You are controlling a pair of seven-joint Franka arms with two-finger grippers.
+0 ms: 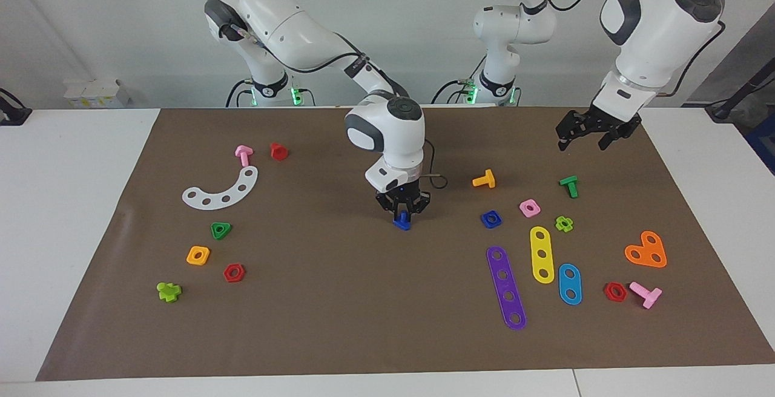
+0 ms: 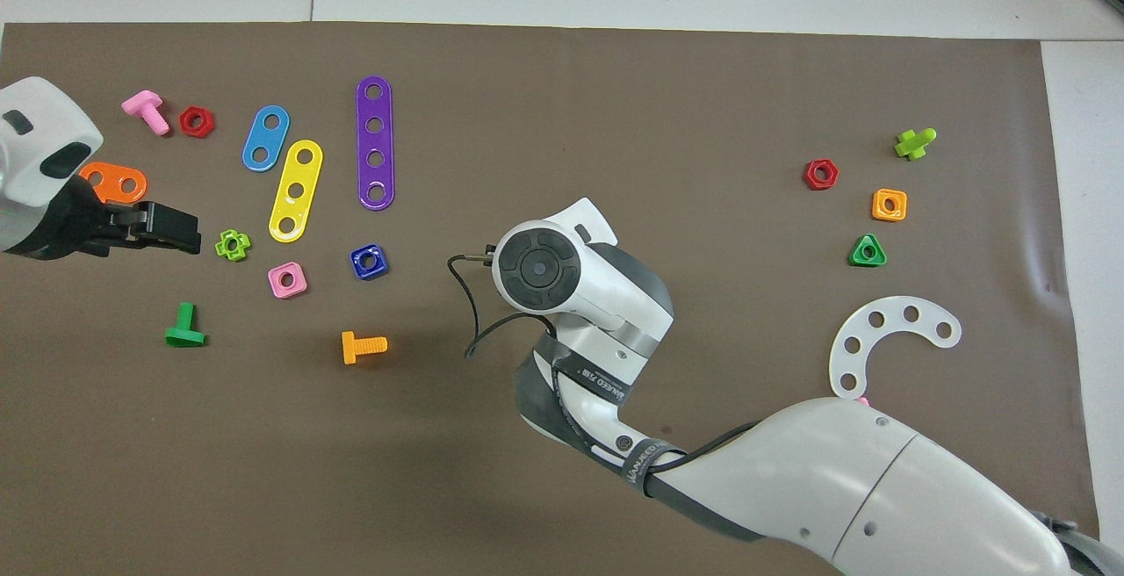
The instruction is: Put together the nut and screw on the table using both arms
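Note:
My right gripper is opening and letting go of the dark blue screw low over the middle of the brown mat. In the overhead view the right wrist hides that gripper and the screw. The dark blue nut lies flat on the mat toward the left arm's end; it also shows in the overhead view. My left gripper is open and empty, raised in the air; in the overhead view it is over the mat beside the light green nut.
Around the blue nut lie a pink nut, an orange screw, a green screw and purple, yellow and blue strips. A white curved strip and more nuts lie toward the right arm's end.

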